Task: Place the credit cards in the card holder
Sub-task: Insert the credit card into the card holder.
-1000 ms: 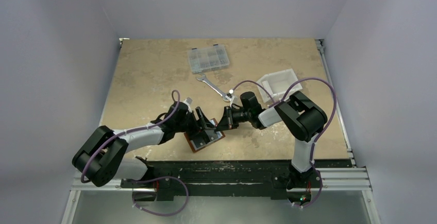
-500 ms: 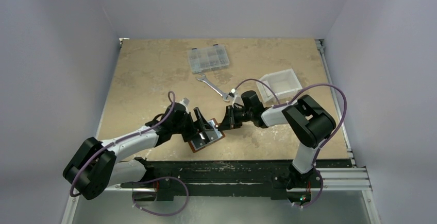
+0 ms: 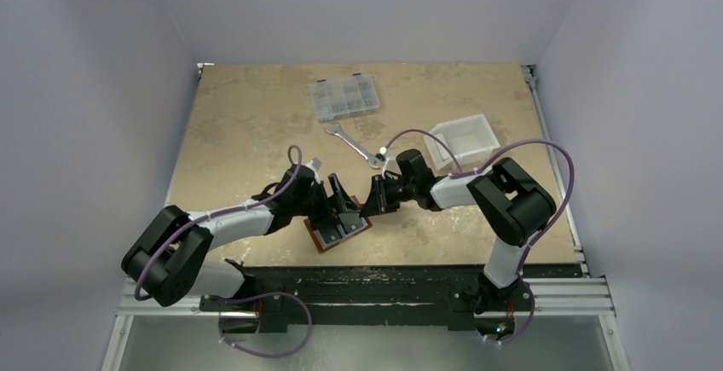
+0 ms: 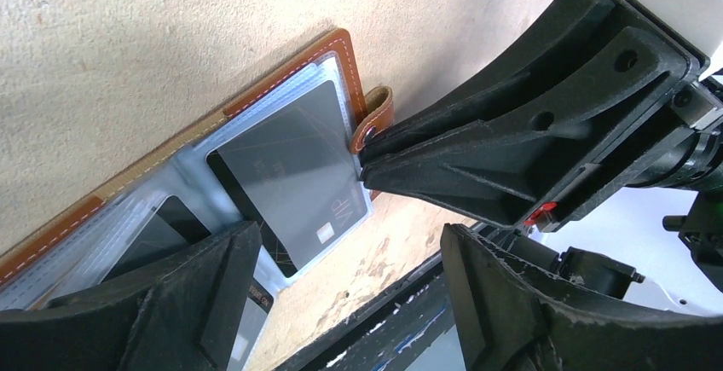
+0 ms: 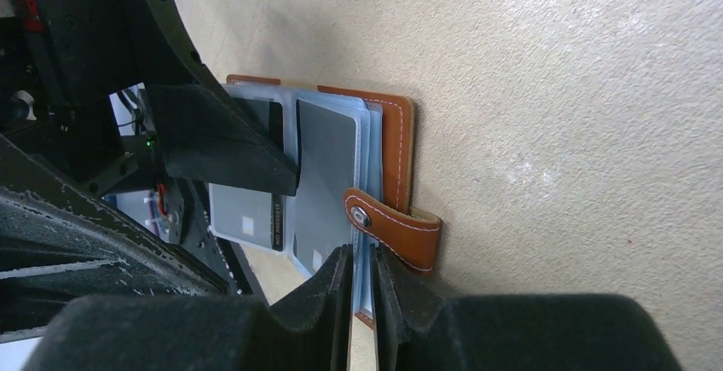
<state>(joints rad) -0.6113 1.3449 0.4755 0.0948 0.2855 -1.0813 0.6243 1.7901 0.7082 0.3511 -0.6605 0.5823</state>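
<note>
The brown leather card holder (image 3: 322, 240) lies open near the table's front edge. It also shows in the left wrist view (image 4: 281, 68) and the right wrist view (image 5: 396, 145). A grey credit card (image 4: 294, 162) sits in its clear sleeve, also seen in the right wrist view (image 5: 324, 175). A second card (image 5: 243, 209) with a dark stripe lies beside it, partly under a left finger (image 5: 222, 141). My left gripper (image 3: 339, 207) is open over the holder, its jaws wide apart (image 4: 349, 303). My right gripper (image 3: 369, 210) is slightly open at the holder's clear sleeve edge (image 5: 364, 260), next to the snap strap (image 5: 394, 228).
A clear compartment box (image 3: 344, 98) stands at the back. A silver wrench (image 3: 354, 144) lies behind the grippers, and a white plastic bin (image 3: 465, 139) is at the right. The black frame rail (image 3: 384, 279) runs just in front of the holder.
The left arm swung out to the left and came back, its open gripper staying over the holder. The right gripper has held at the holder's right edge.
</note>
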